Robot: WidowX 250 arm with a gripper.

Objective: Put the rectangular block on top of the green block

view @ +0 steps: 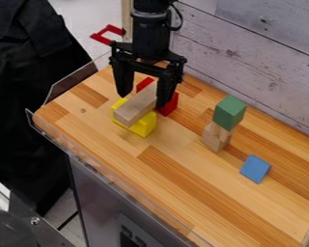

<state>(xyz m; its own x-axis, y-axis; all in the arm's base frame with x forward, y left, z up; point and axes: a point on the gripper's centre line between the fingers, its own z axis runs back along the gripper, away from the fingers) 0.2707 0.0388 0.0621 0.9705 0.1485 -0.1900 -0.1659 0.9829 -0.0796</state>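
Camera view: one black two-finger claw (143, 99), hanging down over the far left part of the counter (202, 193); released, its two fingers spread well apart, tips pointing downward.

Item, the task's piece: a rectangular block of pale natural wood (134, 110), long and plain. Located directly below the claw, in line with the gap between its fingers; lying lengthwise on top of the yellow block, its near end toward the front edge of the counter. Whether a finger touches it, cannot be told.

Item: a bright yellow block (144, 127), beneath the wooden one and below the claw, partly covered.

Item: red block pieces (171, 104), just behind the wooden block and partly hidden by the claw; whether one block or several, cannot be told.

Item: a green block with square faces (230, 112), well to the right of the claw, set up on a pale natural-wood support (215, 137) that narrows toward the top.

Item: a flat-looking blue block (255, 169), farther right of the claw and nearer the front, lying on the counter, apart from the green block's support.

Surroundings: whitewashed plank wall (247, 53) behind the claw; black cloth (28, 96) to its left, beyond the counter.
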